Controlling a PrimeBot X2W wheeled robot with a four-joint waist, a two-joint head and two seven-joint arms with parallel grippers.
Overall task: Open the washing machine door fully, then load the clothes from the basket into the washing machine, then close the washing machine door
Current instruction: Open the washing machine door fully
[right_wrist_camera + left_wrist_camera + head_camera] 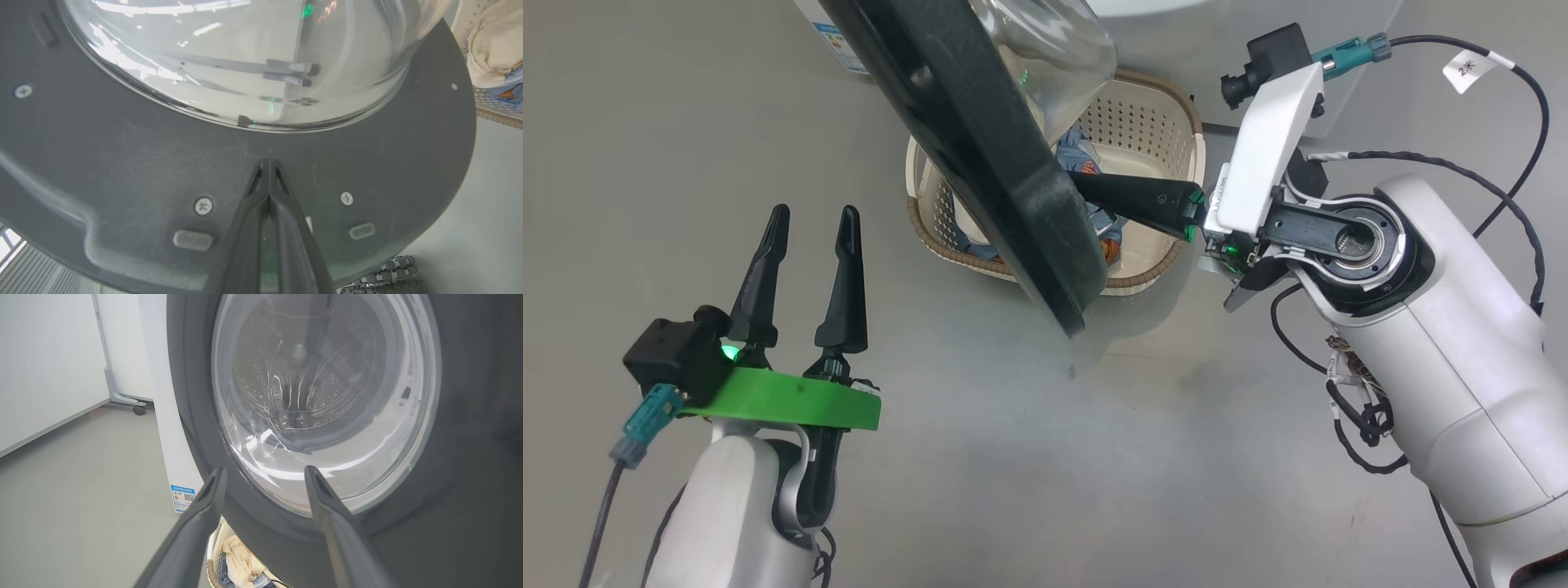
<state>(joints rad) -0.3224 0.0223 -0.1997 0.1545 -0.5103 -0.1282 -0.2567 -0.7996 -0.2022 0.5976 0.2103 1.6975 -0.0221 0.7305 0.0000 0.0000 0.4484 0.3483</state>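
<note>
Pressing on the door's inner face, the right end effector [269, 163] is clenched, its two dark fingers shut together on nothing. Their tips appear to rest on the black rim just below the glass bowl. The left end effector [813, 212] is released, fingers spread and empty. It hangs over the bare floor [1094, 457] on the outer side of the door, facing the glass without touching it.

The washing machine door [980, 163] stands partly swung out, between the two arms. The basket [1152, 278] sits on the floor at the foot of the washing machine [163, 396], partly under the door's lower edge. The clothes [490, 53] lie inside it, a cream piece over a blue one.

My reading is that the opening step is in hand and the door is not yet fully open. The next move probably calls for a steady push further along the door's arc. The door must clear the basket before either arm reaches for a garment.

As for writing, a blue label [182, 497] sits at the machine's lower corner, its print too small to read. A white tag [1470, 69] on the right arm's cable shows a 2 and a mark I cannot make out.
</note>
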